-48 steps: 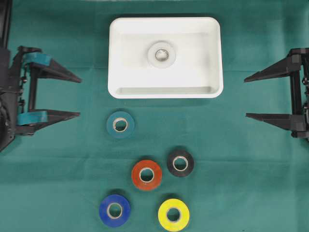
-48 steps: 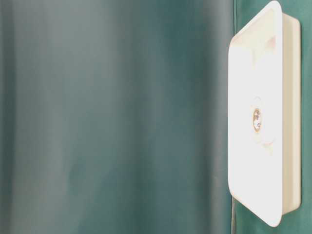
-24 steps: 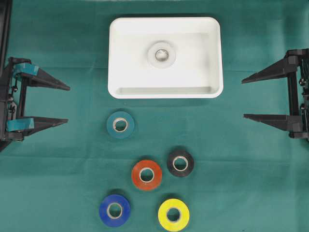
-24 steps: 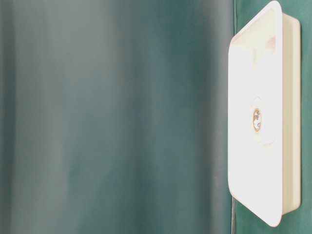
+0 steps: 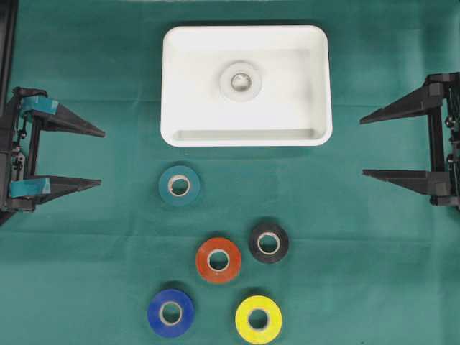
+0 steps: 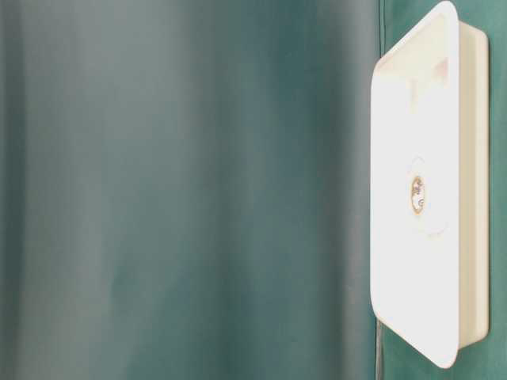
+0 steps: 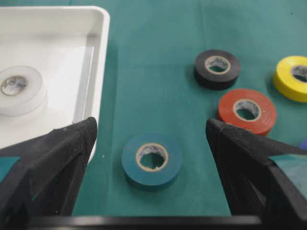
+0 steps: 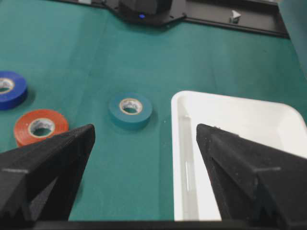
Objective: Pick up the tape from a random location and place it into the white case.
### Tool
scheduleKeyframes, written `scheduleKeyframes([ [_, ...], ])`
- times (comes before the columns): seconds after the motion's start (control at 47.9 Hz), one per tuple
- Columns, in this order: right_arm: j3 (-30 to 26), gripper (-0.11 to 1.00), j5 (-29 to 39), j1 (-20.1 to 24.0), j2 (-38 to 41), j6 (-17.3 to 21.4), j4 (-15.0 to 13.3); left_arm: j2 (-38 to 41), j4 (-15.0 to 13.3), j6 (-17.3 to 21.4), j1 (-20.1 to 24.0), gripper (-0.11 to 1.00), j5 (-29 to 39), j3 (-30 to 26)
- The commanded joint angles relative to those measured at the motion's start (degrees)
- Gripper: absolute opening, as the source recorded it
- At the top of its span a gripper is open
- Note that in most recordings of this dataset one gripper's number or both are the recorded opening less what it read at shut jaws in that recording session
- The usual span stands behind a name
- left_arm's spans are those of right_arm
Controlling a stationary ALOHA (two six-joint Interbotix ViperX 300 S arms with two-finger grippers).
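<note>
The white case (image 5: 316, 86) lies at the top middle of the green cloth, with a white tape roll (image 5: 241, 80) lying flat in it. Below it on the cloth lie several tape rolls: teal (image 5: 179, 185), black (image 5: 268, 242), orange (image 5: 218, 259), blue (image 5: 171, 313) and yellow (image 5: 259, 319). My left gripper (image 5: 101, 159) stands open at the left edge, empty, well left of the teal roll (image 7: 151, 161). At the right edge my right gripper (image 5: 361, 146) is open and empty, beside the case (image 8: 192, 158).
The case (image 6: 444, 317) fills the right of the table-level view, the rest being blurred green cloth. A dark arm base (image 8: 148, 10) sits at the far edge in the right wrist view.
My left gripper has drawn back to the left, away from the rolls, then stopped. The right gripper and all rolls have stayed put.
</note>
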State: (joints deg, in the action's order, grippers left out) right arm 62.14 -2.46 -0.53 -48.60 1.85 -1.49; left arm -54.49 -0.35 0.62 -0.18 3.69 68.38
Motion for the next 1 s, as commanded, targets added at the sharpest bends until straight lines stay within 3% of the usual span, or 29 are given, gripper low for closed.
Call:
scheduleKeyframes([
  [0.0,-1.1,0.90,0.0,0.3,0.2,0.2,0.2,0.4,-0.1,-0.1,-0.2,0.96,-0.4,-0.7],
  [0.501,-1.2,0.90,2.9,8.7,0.2,0.3,0.3,0.3,-0.1,-0.1,-0.2,0.96,-0.4,-0.8],
  [0.98,-1.8,0.90,2.0,9.2,0.8,0.3,0.5,0.1,-0.1,-0.2,-0.2,0.96,-0.5,-0.8],
])
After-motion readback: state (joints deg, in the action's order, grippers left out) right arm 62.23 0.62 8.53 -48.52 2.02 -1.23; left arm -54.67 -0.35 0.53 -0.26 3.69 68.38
